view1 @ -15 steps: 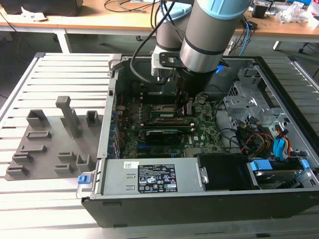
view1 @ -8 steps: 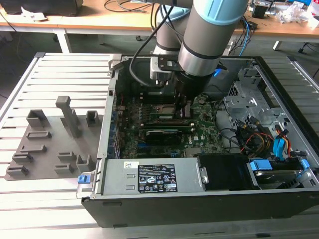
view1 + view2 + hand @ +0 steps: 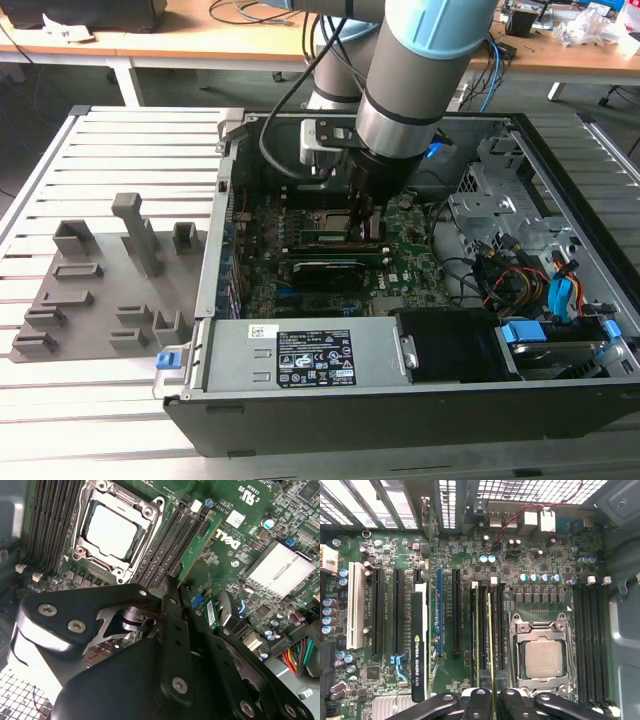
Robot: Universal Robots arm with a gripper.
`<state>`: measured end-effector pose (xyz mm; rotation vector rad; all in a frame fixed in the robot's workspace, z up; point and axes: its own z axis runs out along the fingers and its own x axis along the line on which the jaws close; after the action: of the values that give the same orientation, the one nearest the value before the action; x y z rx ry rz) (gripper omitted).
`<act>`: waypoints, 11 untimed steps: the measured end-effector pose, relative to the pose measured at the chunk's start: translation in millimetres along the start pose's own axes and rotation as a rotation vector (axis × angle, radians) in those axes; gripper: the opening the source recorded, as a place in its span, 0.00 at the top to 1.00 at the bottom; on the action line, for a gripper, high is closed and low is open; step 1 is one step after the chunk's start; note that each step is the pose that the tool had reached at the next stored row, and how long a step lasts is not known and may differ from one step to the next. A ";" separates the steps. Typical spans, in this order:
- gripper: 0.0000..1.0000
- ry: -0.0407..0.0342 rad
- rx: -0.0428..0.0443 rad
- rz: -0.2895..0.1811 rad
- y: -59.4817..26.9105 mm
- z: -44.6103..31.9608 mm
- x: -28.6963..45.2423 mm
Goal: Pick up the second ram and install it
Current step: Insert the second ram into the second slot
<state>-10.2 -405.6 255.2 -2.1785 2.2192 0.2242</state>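
gripper (image 3: pixel 492 700): down inside the open PC case (image 3: pixel 560 180), fingers clamped on the top edge of the second ram (image 3: pixel 490 640)
second ram: thin green stick, upright on edge at the memory slots just beside the CPU socket (image 3: pixel 543 655), at about 9 o'clock of the socket in the first wrist view
seating: cannot tell whether it is in a slot or fully home
handling: light, stiff, fragile; likely best held by the long top edge, away from chips and contacts
motherboard (image 3: pixel 520 555): flat on the case floor
fixture blocks (image 3: pixel 100 290): grey, outside the case, at its 9 o'clock in the exterior view
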 end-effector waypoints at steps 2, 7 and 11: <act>0.86 0.0000 0.0001 0.000 0.0 1.1 0.1; 0.86 -0.0001 0.0001 0.000 2.3 10.8 1.1; 0.86 -0.0004 0.0004 0.004 8.4 21.5 -2.1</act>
<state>-20.3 -400.8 234.9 -2.1738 2.2233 0.2242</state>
